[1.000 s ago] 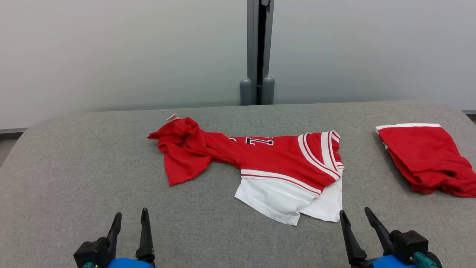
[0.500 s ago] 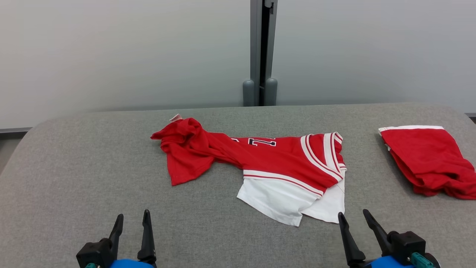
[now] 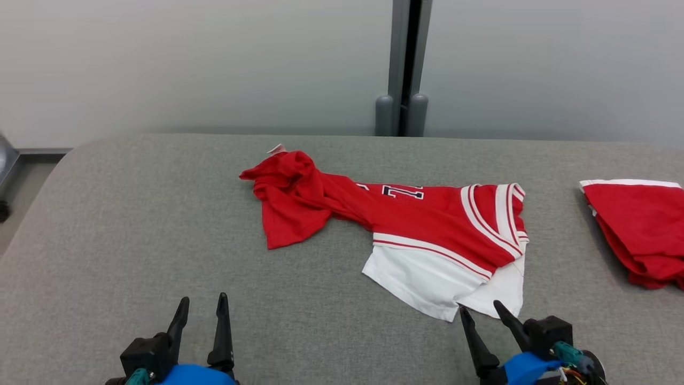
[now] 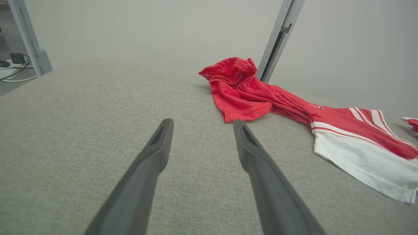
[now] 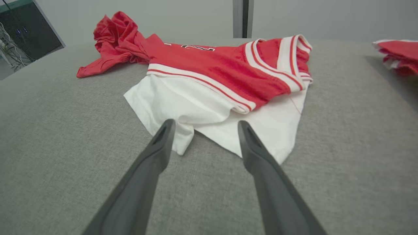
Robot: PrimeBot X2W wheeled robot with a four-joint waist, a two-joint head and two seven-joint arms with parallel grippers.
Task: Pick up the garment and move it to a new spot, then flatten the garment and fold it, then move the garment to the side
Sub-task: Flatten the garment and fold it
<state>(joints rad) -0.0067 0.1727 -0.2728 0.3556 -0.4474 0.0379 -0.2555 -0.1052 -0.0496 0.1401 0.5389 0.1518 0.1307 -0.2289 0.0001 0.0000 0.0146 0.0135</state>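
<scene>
— So, where is the jersey (image 3: 422,224) lying?
— Across the middle of the grey bench (image 3: 133,224), crumpled. Its red end is bunched up toward the far left, with a small tag (image 3: 276,148) poking out at the back. The white part spreads toward the near right. Red and white stripes run along the trim, and some dark lettering (image 3: 398,191) is half lost in a fold.
— And the arms?
— Both are low at the near edge, holding nothing. The left fingers (image 3: 220,326) are spread apart over bare fabric, well clear of the red end. The right fingers (image 3: 473,337) are spread too, their tips just beside the near corner of the white cloth. Seen along those fingers, the white edge sits between and just past the two tips; whether one touches it, I cannot tell.
— Anything else up there?
— A second red garment (image 3: 636,230) with a white band, lying at the bench's right end, well apart from the jersey. Behind the bench a grey upright post (image 3: 406,53) stands against a pale wall (image 3: 187,64).
</scene>
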